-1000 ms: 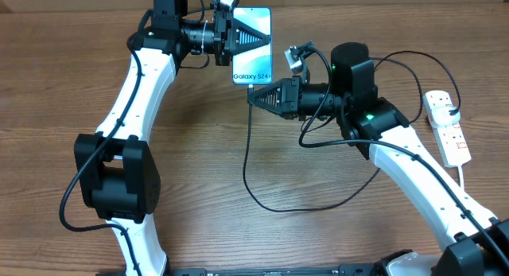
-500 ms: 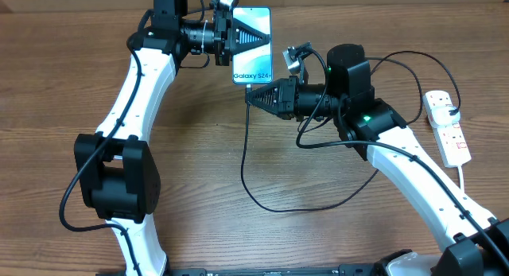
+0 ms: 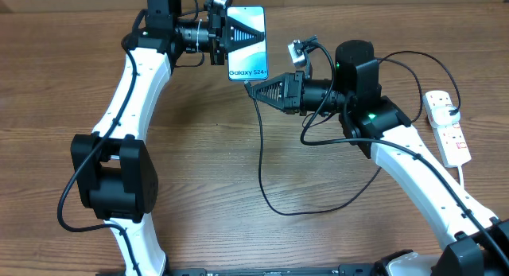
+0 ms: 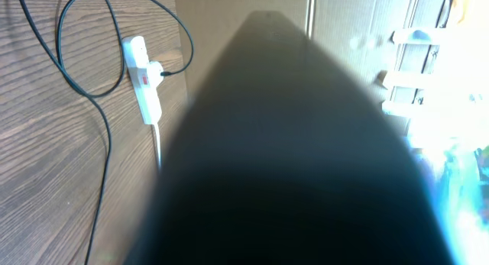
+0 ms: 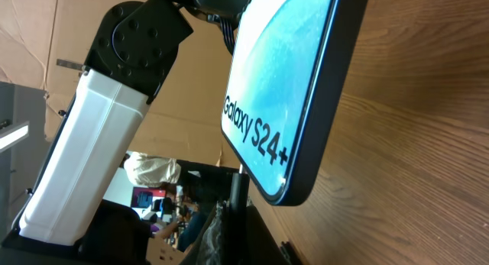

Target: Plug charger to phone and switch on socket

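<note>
The phone (image 3: 247,44), its light blue screen reading "Galaxy S24+", is held above the table at the back, and my left gripper (image 3: 241,36) is shut on it. In the left wrist view its dark body (image 4: 290,143) fills most of the picture and hides the jaws. My right gripper (image 3: 253,88) is shut on the charger's black plug tip (image 5: 239,190), which points up just under the phone's lower edge (image 5: 294,196). I cannot tell whether they touch. The charger cable (image 3: 266,180) loops down over the table. The white socket (image 3: 446,126) lies at the far right.
The socket (image 4: 144,78) with its thick white cord and the looped black cable (image 4: 103,120) show on the wooden table in the left wrist view. The left arm's white link (image 5: 99,143) stands to the left of the phone. Cardboard walls close the back.
The left gripper has shifted the phone slightly left. The right gripper has risen a little toward the phone's lower edge, and the cable's hanging loop has swung right.
</note>
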